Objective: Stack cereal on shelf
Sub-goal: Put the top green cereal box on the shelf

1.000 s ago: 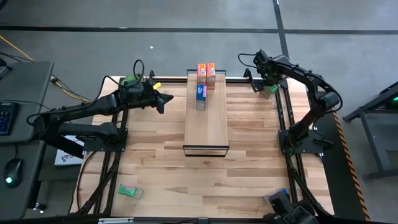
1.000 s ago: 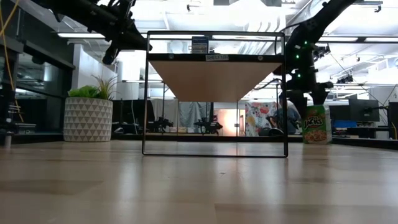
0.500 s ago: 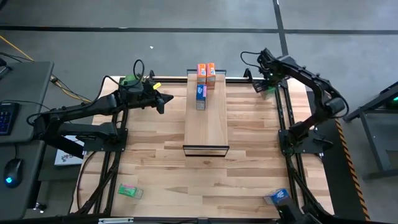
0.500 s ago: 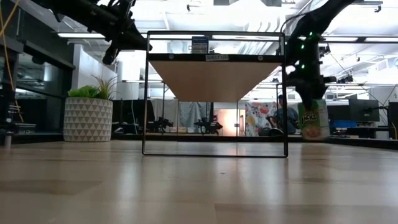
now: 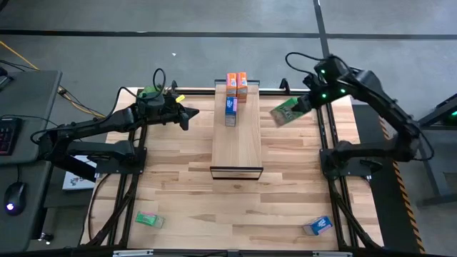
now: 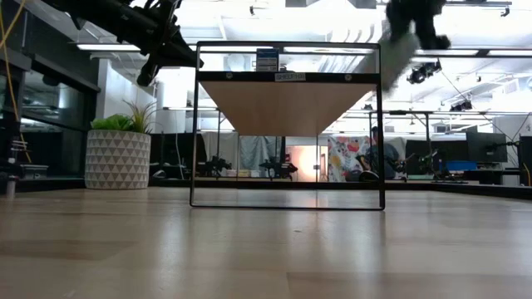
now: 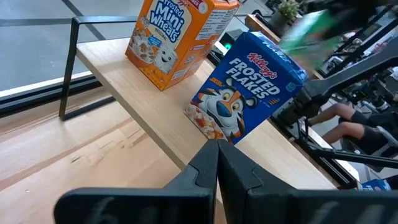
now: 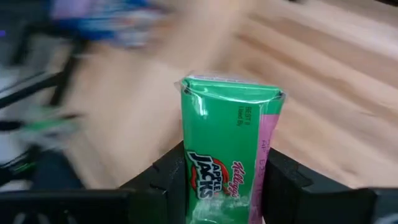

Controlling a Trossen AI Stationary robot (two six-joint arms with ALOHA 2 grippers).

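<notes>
A: What are the counter and the room like?

B: The counter [image 5: 178, 185] is pale wood planks on a black frame, standing on a grey floor. Off its left side sits a desk with a keyboard [image 5: 6, 134] and a mouse [image 5: 13, 208]. In the low view a potted plant [image 6: 118, 149] in a patterned white pot stands at the left, with an office space behind it.

A: How many cereal boxes?

B: Six, counted left to right. One green box [image 5: 148, 219] lies flat near the counter's front left corner. On the shelf [image 5: 237, 146], a long light-wood plank on a thin black frame in the middle, two orange boxes [image 5: 236, 81] stand side by side at the far end, with one blue box [image 5: 230, 108] just in front of them. A second green box [image 5: 286, 111] is in the air to the right of the shelf, tilted. A second blue box [image 5: 318, 225] lies near the front right corner.

A: And the pincers?

B: The left pincer [image 5: 190, 113] hangs left of the shelf's far end, fingers pressed together, holding nothing. The right pincer [image 5: 301, 104] is clamped on the airborne green box [image 8: 229, 143], an Apple Jacks carton with a pink side panel.

A: The shelf boxes up close?

B: Frosted Mini-Wheats [image 7: 177, 36] in orange, Frosted Flakes [image 7: 249, 84] in blue, both upright.
</notes>
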